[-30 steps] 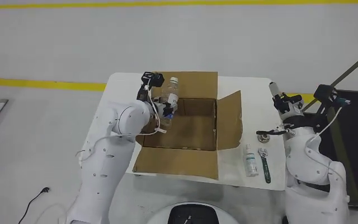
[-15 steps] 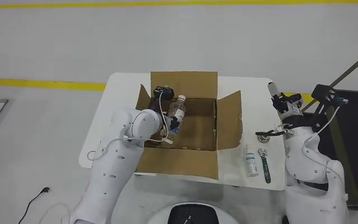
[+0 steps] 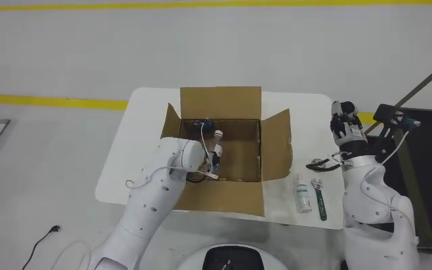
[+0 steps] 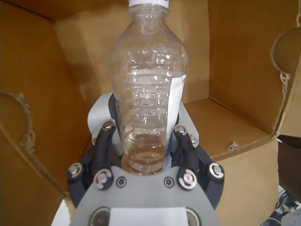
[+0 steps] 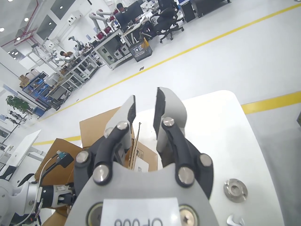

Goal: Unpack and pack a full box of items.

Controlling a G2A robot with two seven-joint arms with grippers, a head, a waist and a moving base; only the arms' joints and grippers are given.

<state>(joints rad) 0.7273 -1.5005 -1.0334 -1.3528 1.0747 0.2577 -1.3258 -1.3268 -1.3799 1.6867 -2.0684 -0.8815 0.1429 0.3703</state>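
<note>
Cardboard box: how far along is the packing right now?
Packing is under way: small white bottle, wrench and metal flange lie on the table beside the cardboard box. In hand: the left gripper is shut on the clear bottle, inside the box. Left: releasing it, then packing those three; the right gripper is open, holding nothing.

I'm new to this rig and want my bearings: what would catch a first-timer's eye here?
The clear plastic bottle stands out, held by its lower half in the left gripper inside the open cardboard box. The right gripper hangs open and empty over the right side of the table, where a wrench and a small white bottle sit beside the box.
</note>
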